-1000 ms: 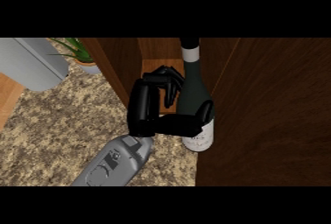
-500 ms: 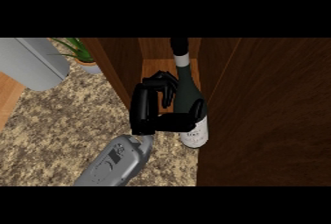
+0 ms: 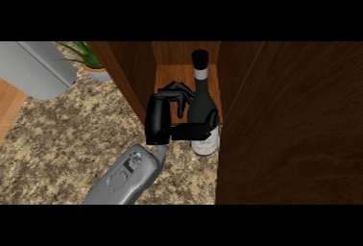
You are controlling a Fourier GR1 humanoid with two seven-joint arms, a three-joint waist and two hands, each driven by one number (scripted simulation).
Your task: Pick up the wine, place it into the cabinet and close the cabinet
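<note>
The wine bottle (image 3: 204, 98) is dark, with a black top, a silver neck band and a white label. It stands upright at the opening of the dark wooden cabinet (image 3: 177, 54). Its base is over the counter, short of the shelf's front edge, and whether it rests there I cannot tell. My left hand (image 3: 157, 117) is on the bottle's left side. The fingers curl round its shoulder and the thumb crosses the label, so the hand is shut on it. The cabinet's right door (image 3: 297, 120) stands open. My right hand does not show.
The cabinet's left side panel (image 3: 131, 77) rises close beside my hand. A potted green plant (image 3: 89, 60) and a grey appliance (image 3: 35, 67) stand at the back left of the speckled granite counter (image 3: 64, 144). The counter's left edge (image 3: 16, 120) is near.
My left hand has carried the bottle a little left and closer to the cabinet opening. Its black top, cut off before, now shows fully.
</note>
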